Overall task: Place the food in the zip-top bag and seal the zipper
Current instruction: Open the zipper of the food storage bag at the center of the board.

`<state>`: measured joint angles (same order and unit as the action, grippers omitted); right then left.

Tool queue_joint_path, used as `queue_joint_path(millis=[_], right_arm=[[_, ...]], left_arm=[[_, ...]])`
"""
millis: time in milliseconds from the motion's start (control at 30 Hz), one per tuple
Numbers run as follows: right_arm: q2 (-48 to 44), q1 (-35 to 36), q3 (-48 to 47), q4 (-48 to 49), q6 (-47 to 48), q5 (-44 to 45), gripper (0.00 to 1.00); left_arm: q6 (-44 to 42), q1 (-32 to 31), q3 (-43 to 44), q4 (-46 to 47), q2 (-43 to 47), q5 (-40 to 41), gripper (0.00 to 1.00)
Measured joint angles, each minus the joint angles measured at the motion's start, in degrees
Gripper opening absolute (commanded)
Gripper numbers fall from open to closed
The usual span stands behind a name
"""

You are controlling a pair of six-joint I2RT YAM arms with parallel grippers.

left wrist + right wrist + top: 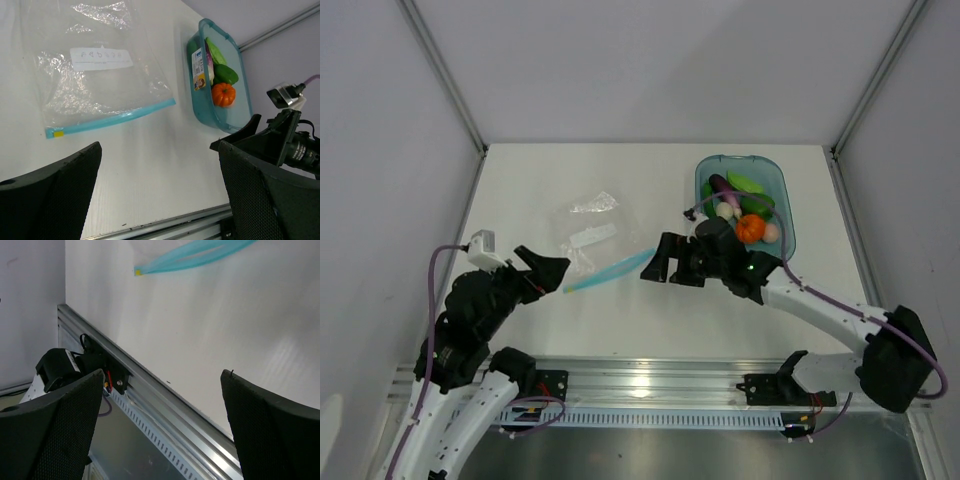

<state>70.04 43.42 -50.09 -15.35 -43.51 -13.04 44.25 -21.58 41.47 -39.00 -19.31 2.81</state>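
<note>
The clear zip-top bag lies flat mid-table with a white label patch. Its light blue zipper faces the arms and also shows in the left wrist view and the right wrist view. The food sits in a translucent blue tray: purple eggplant, green pieces, orange piece, white-pink round one. My left gripper is open and empty, just left of the zipper's end. My right gripper is open and empty, just right of the zipper, beside the tray.
The table's front edge meets a metal rail with the arm bases. Grey walls enclose the table on the left, back and right. The tray stands at the back right near the wall.
</note>
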Motion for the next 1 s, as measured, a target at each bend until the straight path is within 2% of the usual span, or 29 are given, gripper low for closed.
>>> queue_joint_path(millis=[67, 233, 467, 667, 1000], right_arm=[[4.20, 2.34, -0.63, 4.02, -1.60, -0.15, 0.99], [12.07, 4.94, -0.33, 14.29, -6.14, 1.66, 0.90], [18.99, 5.92, 5.49, 33.53, -9.84, 6.43, 0.82], [29.66, 6.03, 6.29, 49.94, -12.37, 7.45, 0.77], [44.89, 6.34, 5.75, 69.16, -17.44, 8.07, 0.67]], left_arm=[[-1.29, 0.02, 0.22, -0.13, -0.81, -0.31, 0.98], [-3.45, 0.02, 0.22, -0.52, -1.29, -3.34, 0.93], [-5.90, 0.02, -0.50, 2.14, -0.61, -9.55, 0.88], [-7.85, 0.02, -0.55, 4.20, 0.17, -12.76, 0.88], [-9.44, 0.02, -0.57, 4.42, 0.83, -15.28, 0.87]])
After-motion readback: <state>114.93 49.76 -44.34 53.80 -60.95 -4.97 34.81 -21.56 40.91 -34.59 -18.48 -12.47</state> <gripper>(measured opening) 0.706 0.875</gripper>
